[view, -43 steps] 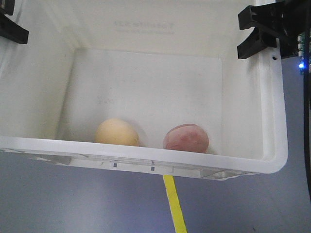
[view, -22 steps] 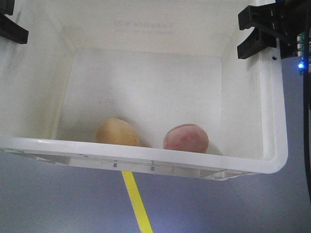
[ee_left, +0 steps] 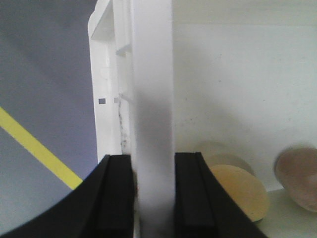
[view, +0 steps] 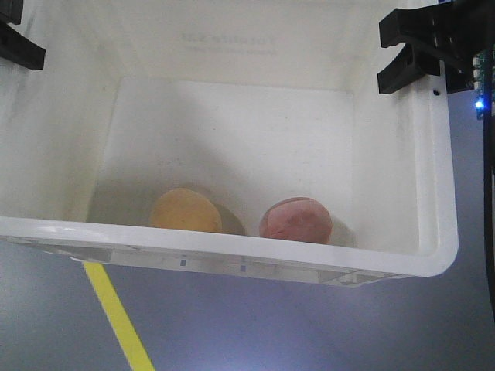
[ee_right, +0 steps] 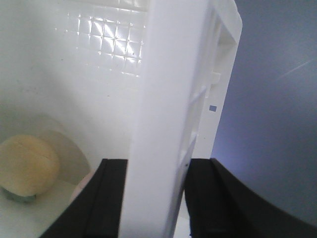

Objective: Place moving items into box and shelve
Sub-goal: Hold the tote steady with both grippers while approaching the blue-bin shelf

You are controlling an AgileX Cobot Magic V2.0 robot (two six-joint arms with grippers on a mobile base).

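Note:
The white box (view: 232, 246) hangs above the floor, gripped at both side walls. My left gripper (view: 15, 42) is shut on the left wall (ee_left: 151, 74), its black fingers (ee_left: 116, 193) pressing it from both sides. My right gripper (view: 414, 52) is shut on the right wall (ee_right: 173, 74) in the same way. Both moving items lie inside on the box floor against the near wall: the pale yellow-tan lump (view: 184, 210) on the left and the pinkish-red lump (view: 296, 219) on the right. The left wrist view shows the yellow-tan lump (ee_left: 242, 191) and the red lump (ee_left: 299, 173).
Grey-blue floor lies below the box, crossed by a yellow floor line (view: 116, 317) at lower left, which also shows as a yellow stripe (ee_left: 34, 148) in the left wrist view. A black cable (view: 489, 193) runs down the right edge.
The yellow floor line has slid leftward under the box, from centre-right to lower left. The box, lumps and both grippers keep their places in view.

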